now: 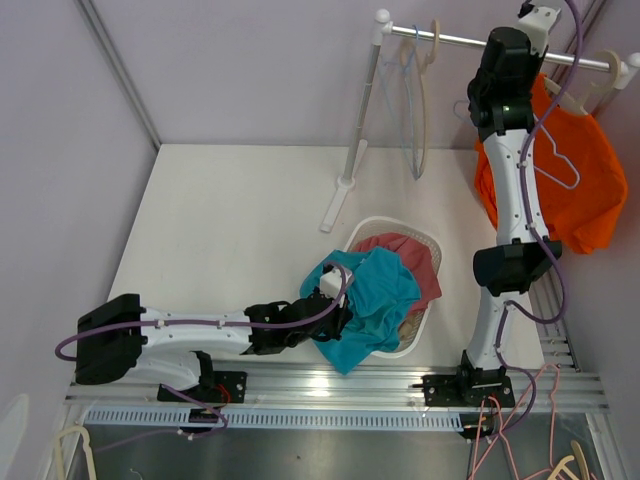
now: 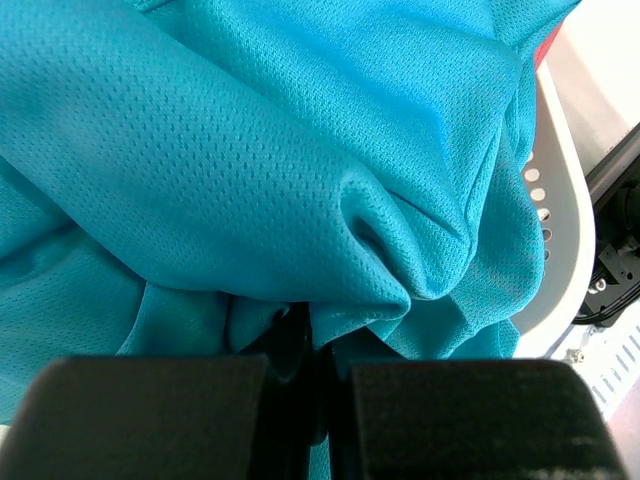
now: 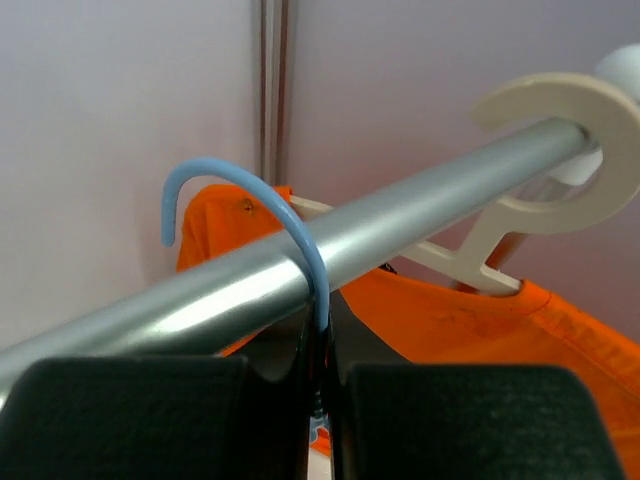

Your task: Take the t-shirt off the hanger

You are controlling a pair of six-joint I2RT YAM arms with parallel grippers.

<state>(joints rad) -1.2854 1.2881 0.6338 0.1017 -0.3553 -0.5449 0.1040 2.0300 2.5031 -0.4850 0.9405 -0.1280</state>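
A teal t-shirt point(image 1: 375, 300) lies bunched over the near rim of a white basket point(image 1: 400, 225); it fills the left wrist view point(image 2: 250, 150). My left gripper point(image 1: 335, 312) is shut on a fold of it point(image 2: 320, 340). My right gripper point(image 1: 535, 22) is up at the metal rail point(image 1: 450, 40), shut on the stem of a light blue hanger hook point(image 3: 250, 190) that sits over the rail point(image 3: 400, 215). That bare wire hanger point(image 1: 560, 170) hangs in front of an orange t-shirt point(image 1: 590, 190).
The orange t-shirt point(image 3: 480, 320) hangs on a cream hanger point(image 3: 560, 100) at the rail's right end. A red garment point(image 1: 415, 255) lies in the basket, whose rim point(image 2: 565, 200) shows at right. Bare hangers point(image 1: 418, 110) hang by the rack's left post point(image 1: 355, 160).
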